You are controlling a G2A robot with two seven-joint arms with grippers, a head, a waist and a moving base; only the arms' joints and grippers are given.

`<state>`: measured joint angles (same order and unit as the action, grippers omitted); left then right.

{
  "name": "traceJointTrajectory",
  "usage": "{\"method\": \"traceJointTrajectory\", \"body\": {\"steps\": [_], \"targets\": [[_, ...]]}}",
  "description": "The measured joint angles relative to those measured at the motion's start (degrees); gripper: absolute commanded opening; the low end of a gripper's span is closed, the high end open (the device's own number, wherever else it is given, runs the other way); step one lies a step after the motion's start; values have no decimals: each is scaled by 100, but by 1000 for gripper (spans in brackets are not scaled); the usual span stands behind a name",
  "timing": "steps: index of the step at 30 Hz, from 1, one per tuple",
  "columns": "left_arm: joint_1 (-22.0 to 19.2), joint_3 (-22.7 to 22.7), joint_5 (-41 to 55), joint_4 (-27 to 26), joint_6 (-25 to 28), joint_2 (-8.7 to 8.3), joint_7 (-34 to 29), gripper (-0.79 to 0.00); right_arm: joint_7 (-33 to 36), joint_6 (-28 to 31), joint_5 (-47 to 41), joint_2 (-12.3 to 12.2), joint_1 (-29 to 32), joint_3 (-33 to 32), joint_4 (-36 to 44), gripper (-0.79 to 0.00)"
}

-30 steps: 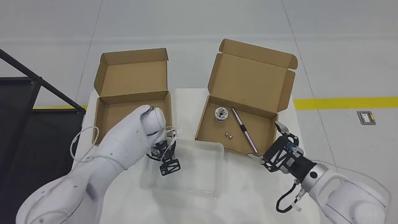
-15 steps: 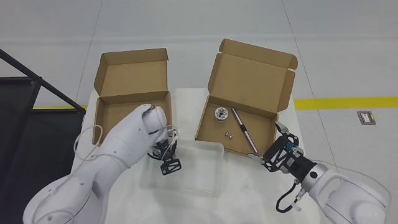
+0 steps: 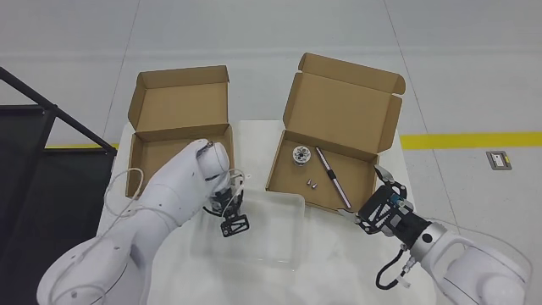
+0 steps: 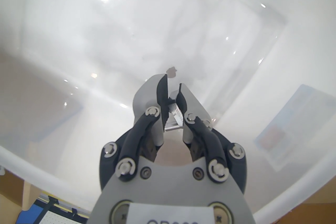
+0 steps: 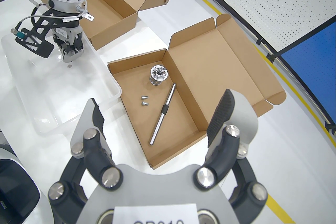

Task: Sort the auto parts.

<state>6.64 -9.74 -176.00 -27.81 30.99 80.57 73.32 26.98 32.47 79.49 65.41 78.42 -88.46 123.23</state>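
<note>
**Left gripper** [image 4: 172,81], held over the tray [image 3: 273,241] on the side toward the left box [image 3: 179,106]. As I read it, the jaws are drawn close on a small silver part [image 4: 175,114] pinched between the pads. A dark bit [image 4: 172,70] lies on the tray floor just past the tips, apart from them.

**Step in hand**, by my judgement — lifting the part out. I would rise straight until the tips are well clear of the tray rim, and only then swing. The part sits back from the tips, so I would keep the wrist steady and slow.

**Room.** The left box is just beside the tray and bare where visible. The right box [image 3: 362,178] holds a spool [image 3: 300,153], screws [image 3: 311,181] and a rod [image 3: 332,174] — open floor remains toward its near end. The right gripper [image 5: 160,97] hangs wide open and empty by that box's near corner, well apart from the left arm. Both raised lids fence the far side.
</note>
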Motion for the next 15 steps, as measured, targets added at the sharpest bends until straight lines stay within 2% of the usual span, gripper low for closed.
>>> {"method": "traceJointTrajectory", "body": {"steps": [5,8,11,15], "targets": [[-225,0,97,-202,-188,-70,188,-785,0,0,0,0,0,0,0,0],[-357,0,340,-480,-232,-182,232,-785,0,0,0,0,0,0,0,0],[-447,0,619,-909,-183,-370,183,-785,0,0,0,0,0,0,0,0],[-507,0,1091,-1754,-10,-775,10,-785,0,0,0,0,0,0,0,0]]}}
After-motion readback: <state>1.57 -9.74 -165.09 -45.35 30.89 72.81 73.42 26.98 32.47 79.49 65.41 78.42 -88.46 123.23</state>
